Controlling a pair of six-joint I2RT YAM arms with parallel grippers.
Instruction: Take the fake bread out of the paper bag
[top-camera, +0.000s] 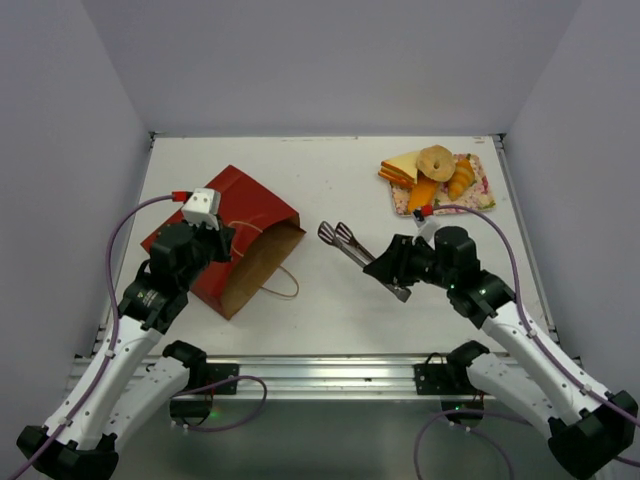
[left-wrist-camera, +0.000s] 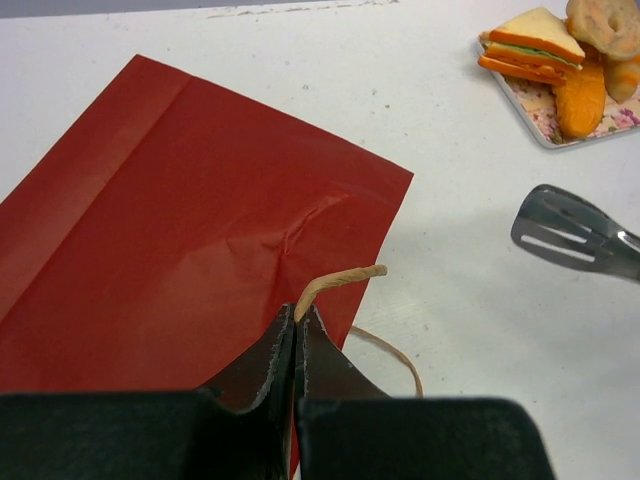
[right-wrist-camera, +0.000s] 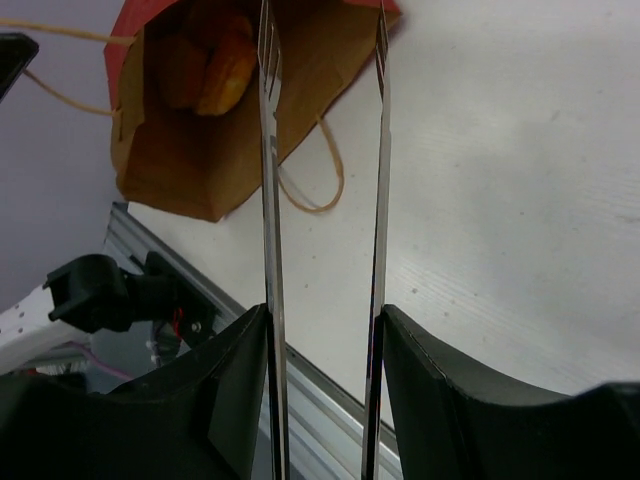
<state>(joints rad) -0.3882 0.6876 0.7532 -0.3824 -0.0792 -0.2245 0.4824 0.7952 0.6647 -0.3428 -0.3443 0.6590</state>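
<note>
Left gripper (left-wrist-camera: 296, 328) pinches the handle (left-wrist-camera: 338, 278) of the bag (left-wrist-camera: 180, 220); right gripper (right-wrist-camera: 325, 325) clasps tongs (right-wrist-camera: 271, 200) aimed at bread (right-wrist-camera: 226, 76). Handle may slip, collapsing the mouth.

Lab rig: white table (top-camera: 330, 180), plain walls (top-camera: 330, 60), alu rail (top-camera: 330, 370).

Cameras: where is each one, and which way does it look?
Top: above, behind the arms, looking down at the table; both arms show.
Left wrist: on the left arm, facing the bag; left gripper shows, pinching a handle.
Right wrist: on the right arm, looking along the tongs into the bag; right gripper shows.
Both wrists see bag and tongs.
</note>
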